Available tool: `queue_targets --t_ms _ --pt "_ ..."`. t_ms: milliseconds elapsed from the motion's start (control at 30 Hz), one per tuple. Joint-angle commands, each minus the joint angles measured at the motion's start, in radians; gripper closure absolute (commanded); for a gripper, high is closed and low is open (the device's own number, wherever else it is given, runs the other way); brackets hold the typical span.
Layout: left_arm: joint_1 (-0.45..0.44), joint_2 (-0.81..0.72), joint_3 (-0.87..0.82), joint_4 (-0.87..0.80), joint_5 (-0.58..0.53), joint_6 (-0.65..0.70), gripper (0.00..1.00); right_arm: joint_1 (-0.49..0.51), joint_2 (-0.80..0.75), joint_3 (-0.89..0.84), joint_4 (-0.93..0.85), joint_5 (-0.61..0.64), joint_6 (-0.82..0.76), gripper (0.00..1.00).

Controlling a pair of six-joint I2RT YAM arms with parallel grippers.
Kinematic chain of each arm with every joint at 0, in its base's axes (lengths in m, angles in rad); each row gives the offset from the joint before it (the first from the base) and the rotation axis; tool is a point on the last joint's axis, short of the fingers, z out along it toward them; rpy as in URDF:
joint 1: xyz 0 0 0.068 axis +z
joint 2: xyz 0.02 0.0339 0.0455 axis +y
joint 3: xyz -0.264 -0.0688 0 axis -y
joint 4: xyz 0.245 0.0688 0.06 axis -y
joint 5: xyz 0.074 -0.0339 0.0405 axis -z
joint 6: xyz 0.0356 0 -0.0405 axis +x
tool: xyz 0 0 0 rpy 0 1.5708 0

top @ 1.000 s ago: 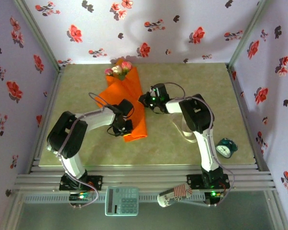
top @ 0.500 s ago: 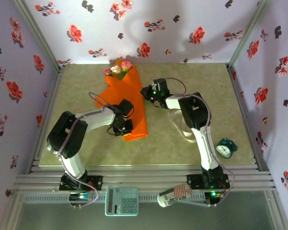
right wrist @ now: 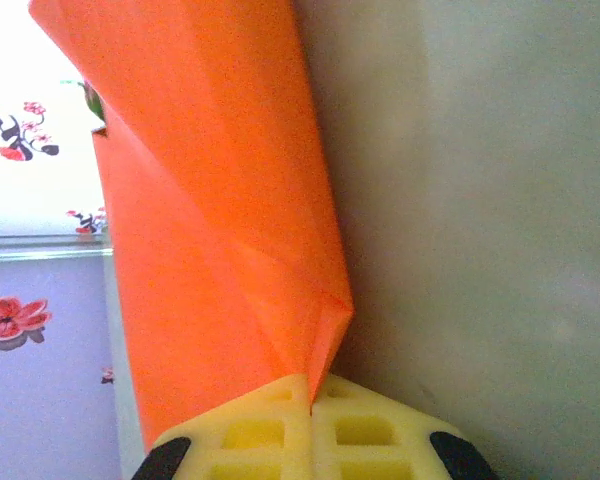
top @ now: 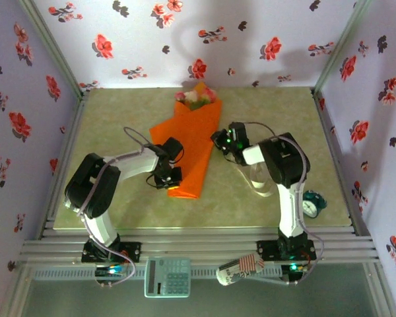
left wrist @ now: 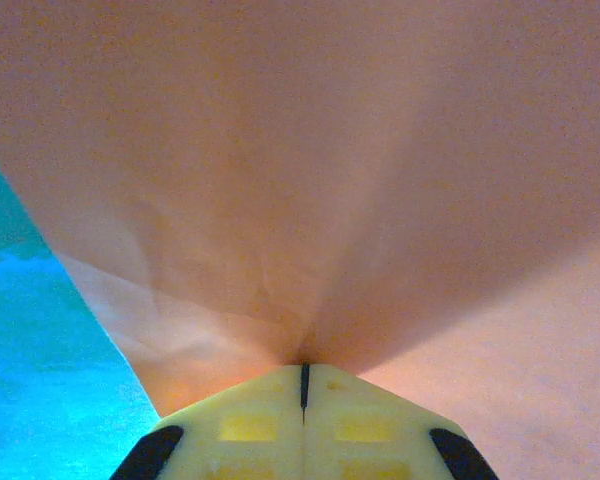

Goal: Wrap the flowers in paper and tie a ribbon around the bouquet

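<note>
My left gripper (left wrist: 303,374) is clamped shut on the near end of the large bright orange paper sheet (top: 197,140). My right gripper (right wrist: 310,386) pinches its right edge.

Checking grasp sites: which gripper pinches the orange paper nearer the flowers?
The right gripper, on the right edge of the paper, mid-length. The left gripper pinches at its near end, far from the flowers.

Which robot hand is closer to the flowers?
The right hand. It pinches the right edge of the paper, partway down from the flowers. The left hand pinches the paper near its bottom end, farther from them.
</note>
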Motion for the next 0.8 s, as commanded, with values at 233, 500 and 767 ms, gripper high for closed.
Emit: queue_targets --t_ms 233,500,767 --pt "-0.006 0.066 0.022 -0.143 0.004 0.091 1.00 -0.052 0.096 0.042 0.096 0.023 0.046 0.70" --pt "-0.005 0.070 0.039 -0.135 0.001 0.083 1.00 -0.086 0.138 0.152 0.033 0.031 0.032 1.00" --pt "-0.005 0.070 0.049 -0.130 0.007 0.080 1.00 -0.113 0.181 0.244 -0.030 0.020 0.010 0.65"
